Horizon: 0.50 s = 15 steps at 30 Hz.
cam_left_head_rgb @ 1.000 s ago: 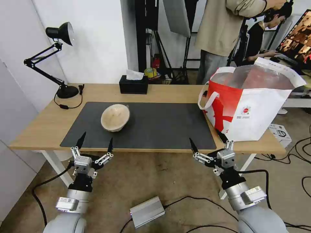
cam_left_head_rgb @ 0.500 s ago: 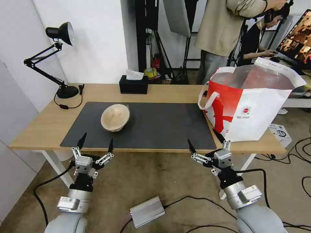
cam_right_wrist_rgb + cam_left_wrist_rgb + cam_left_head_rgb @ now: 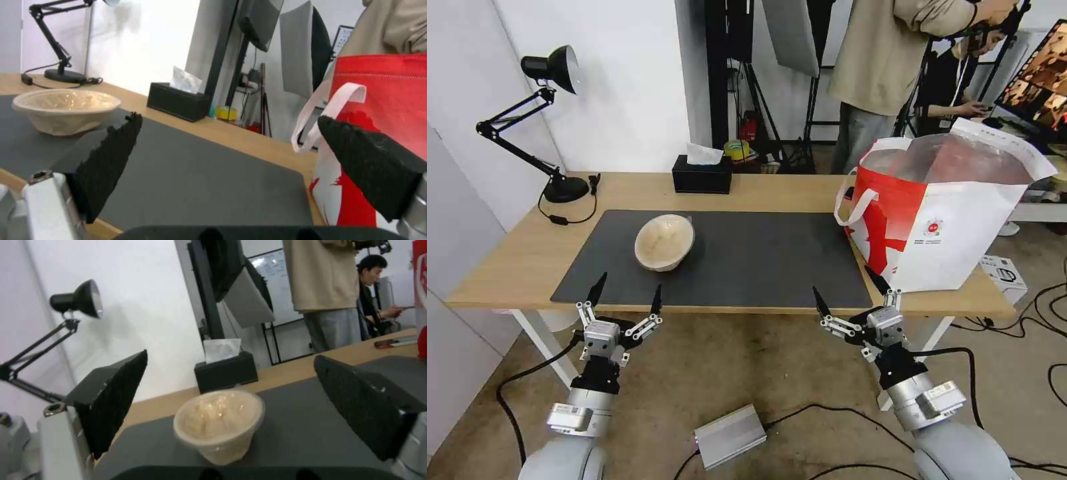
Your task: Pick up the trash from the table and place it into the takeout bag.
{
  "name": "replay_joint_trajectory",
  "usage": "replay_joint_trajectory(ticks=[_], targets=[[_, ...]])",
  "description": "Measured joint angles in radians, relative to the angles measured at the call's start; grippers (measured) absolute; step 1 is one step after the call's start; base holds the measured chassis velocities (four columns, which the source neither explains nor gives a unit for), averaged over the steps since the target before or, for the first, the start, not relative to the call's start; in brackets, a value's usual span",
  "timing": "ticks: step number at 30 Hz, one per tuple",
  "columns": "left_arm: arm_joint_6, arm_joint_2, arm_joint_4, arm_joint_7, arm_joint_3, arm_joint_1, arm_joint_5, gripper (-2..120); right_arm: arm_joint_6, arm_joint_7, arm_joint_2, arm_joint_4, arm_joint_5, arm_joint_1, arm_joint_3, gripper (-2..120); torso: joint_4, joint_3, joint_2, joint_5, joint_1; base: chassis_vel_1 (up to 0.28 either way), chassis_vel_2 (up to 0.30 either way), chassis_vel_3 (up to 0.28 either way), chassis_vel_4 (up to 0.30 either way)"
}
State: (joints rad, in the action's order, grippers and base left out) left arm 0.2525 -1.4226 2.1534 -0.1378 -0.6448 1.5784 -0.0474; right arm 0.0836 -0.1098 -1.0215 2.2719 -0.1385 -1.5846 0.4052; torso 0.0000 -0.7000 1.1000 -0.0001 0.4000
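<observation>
One piece of trash lay on the table (image 3: 520, 257): a single beige pulp bowl (image 3: 664, 241), upright on the left half of the one dark grey mat (image 3: 760, 257). Its inside looked glossy in the left wrist view, perhaps a film or residue; that could not be settled. One takeout bag (image 3: 944, 220) stood upright and open-mouthed on the table's right end, just beside the mat's right edge, its silver lining showing and one white strap handle (image 3: 854, 203) looping down its red side. Whatever was inside it was hidden. One black tissue box (image 3: 702, 175) sat at the back edge of the table, and one black desk lamp (image 3: 550, 120) at the back left corner.

Two grippers hung above and just in front of the table's front edge, both pointing up and forward. The left gripper (image 3: 625, 293) was in front of the mat's left part, its two fingers spread wide and holding nothing, with the bowl framed between them in its wrist view. The right gripper (image 3: 848, 288) was in front of the mat's right end near the bag's corner, jaws likewise spread wide and empty.
</observation>
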Motion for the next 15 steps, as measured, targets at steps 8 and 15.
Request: replay_joint_trajectory(ticks=[8,15], targets=[[-0.067,0.089,-0.012,0.002,0.017,-0.061,-0.022,100,0.0,0.0,0.0,0.0,0.0,0.0,0.0,100,0.0,0.0,0.0,0.0,0.0,0.0,0.0,0.0,0.0],[-0.112,0.196,-0.046,0.003,0.039,-0.14,-0.034,100,0.001,0.0,0.0,0.0,0.0,0.0,0.001,100,0.0,0.0,0.0,0.0,0.0,0.0,0.0,0.0,0.0]])
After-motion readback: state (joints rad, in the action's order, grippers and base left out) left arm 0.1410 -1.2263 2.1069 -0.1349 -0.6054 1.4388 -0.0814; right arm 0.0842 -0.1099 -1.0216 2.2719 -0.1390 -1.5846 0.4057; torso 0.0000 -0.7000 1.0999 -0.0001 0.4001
